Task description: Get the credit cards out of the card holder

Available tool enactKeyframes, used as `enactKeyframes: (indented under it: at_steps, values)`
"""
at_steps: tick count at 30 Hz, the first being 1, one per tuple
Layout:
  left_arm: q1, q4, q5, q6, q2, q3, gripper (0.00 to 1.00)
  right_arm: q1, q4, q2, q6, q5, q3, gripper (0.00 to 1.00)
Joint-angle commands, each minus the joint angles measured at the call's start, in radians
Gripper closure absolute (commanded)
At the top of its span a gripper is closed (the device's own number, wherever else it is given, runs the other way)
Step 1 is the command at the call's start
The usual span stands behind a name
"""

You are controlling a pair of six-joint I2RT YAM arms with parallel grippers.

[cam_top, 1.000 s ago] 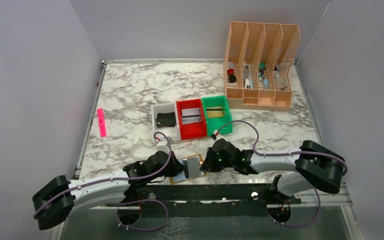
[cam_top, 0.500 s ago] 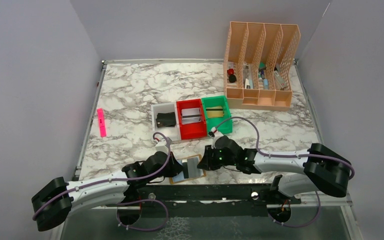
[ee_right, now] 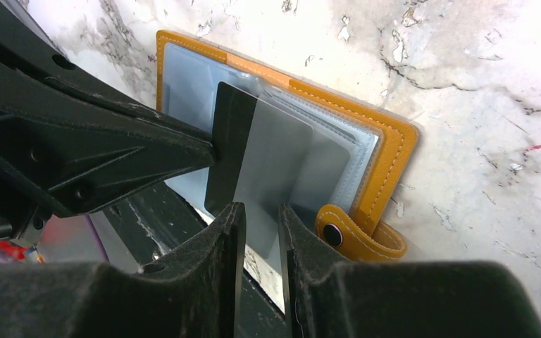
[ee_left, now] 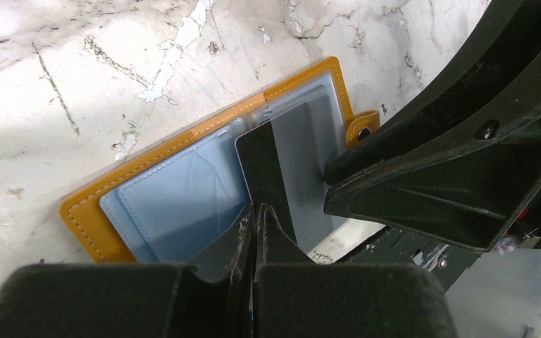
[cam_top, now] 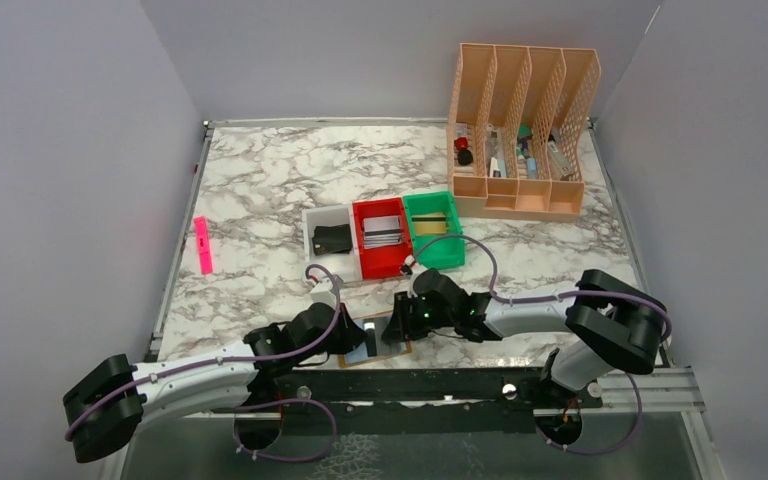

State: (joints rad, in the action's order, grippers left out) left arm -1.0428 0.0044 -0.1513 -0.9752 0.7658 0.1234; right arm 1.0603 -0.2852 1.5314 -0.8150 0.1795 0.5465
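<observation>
The card holder (cam_top: pixel 392 350) lies open at the table's near edge, tan-orange with pale blue panels (ee_left: pixel 176 197) and a snap tab (ee_right: pixel 352 236). A grey credit card with a black stripe (ee_right: pixel 275 155) lies on it, sticking out over the near side. My left gripper (ee_left: pixel 257 211) is shut, its tips resting against the card's black stripe. My right gripper (ee_right: pixel 257 215) reaches in from the other side with its fingers a narrow gap apart. The card's near edge (ee_left: pixel 303 162) shows in that gap, touching neither finger that I can see.
Behind the holder stand a white bin (cam_top: pixel 312 222), a red bin (cam_top: pixel 388 264) holding cards and a green bin (cam_top: pixel 440 257). A peach file organizer (cam_top: pixel 520 130) is at the back right. A pink strip (cam_top: pixel 203 245) lies at the left. The black mounting rail (cam_top: pixel 410 385) borders the near edge.
My right gripper has moved left over the holder and its jaws have parted. The left gripper stays shut in the same place.
</observation>
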Motion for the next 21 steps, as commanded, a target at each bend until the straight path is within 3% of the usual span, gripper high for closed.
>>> enactKeyframes:
  at_steps: [1, 12, 17, 21]
  values:
    - [-0.008, -0.001, -0.016, 0.010, -0.013, 0.021, 1.00, 0.002, 0.062, 0.027, -0.012, -0.069, 0.002, 0.70]
    - [-0.008, 0.208, 0.048, -0.039, 0.007, -0.032, 0.78, 0.003, -0.051, 0.098, -0.062, 0.009, -0.036, 0.69]
    - [-0.008, 0.223, 0.044, -0.064, 0.018, -0.044, 0.77, 0.003, -0.054, 0.100, -0.069, 0.005, -0.039, 0.69]
    - [-0.008, 0.217, 0.037, -0.072, 0.003, -0.053, 0.82, 0.002, -0.060, 0.104, -0.073, 0.008, -0.044, 0.69]
